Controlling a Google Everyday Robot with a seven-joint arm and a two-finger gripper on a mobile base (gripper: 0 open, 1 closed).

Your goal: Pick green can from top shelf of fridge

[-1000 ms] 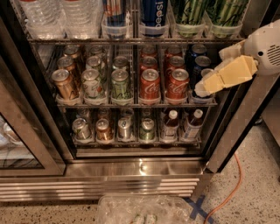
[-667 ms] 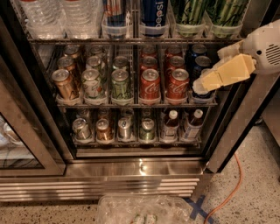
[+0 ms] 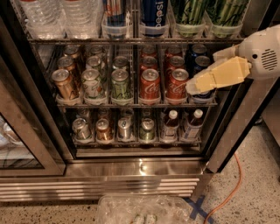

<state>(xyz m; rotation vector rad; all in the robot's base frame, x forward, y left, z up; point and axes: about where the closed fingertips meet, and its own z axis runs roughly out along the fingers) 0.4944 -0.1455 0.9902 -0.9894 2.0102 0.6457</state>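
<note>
Slight drift toward 9 o'clock by gripper (image 3: 191,87), level with middle rack (image 3: 131,104); grip state: cannot tell. At 12 o'clock, green can (image 3: 190,12) upright on top shelf (image 3: 87,40), clear tub (image 3: 190,29) likely steadying it.

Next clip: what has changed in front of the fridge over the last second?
The gripper has edged slightly left, in front of the cola cans one level below the top shelf; whether it has taken hold of anything, I cannot tell. The green cans on that shelf stand untouched above it, and everything else in the fridge is where it was.
</note>
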